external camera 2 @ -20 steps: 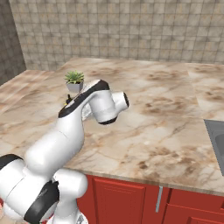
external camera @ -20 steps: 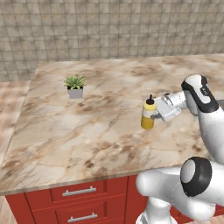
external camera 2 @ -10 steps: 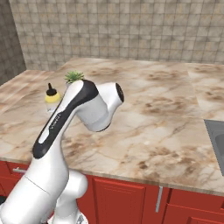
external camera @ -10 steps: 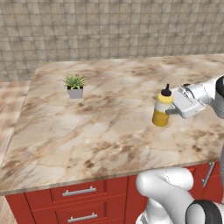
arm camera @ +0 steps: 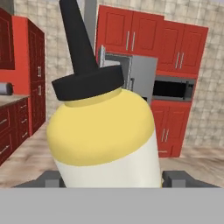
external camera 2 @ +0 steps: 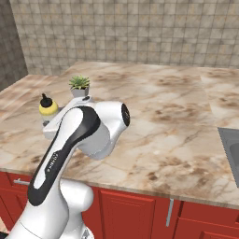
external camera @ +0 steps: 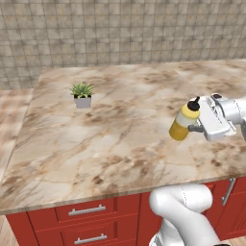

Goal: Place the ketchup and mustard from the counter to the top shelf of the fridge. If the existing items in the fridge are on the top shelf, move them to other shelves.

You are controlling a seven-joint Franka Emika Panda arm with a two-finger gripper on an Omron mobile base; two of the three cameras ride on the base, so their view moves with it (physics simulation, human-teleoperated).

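So the pincer has the mustard clamped between its fingers, lifted and tilted above the worktop, off toward the front right from the little potted plant. From the right base camera the arm covers most of the bottle, just the yellow top and black nozzle poke out. Hand cam has the bottle's bottom cut off.

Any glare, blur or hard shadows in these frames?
Left base view: flat, even light, no visible shadow beside the potted plant, no glare. Right base view: sharp throughout. Hand view: the mustard looms large and slightly soft-edged, with gentle shading.
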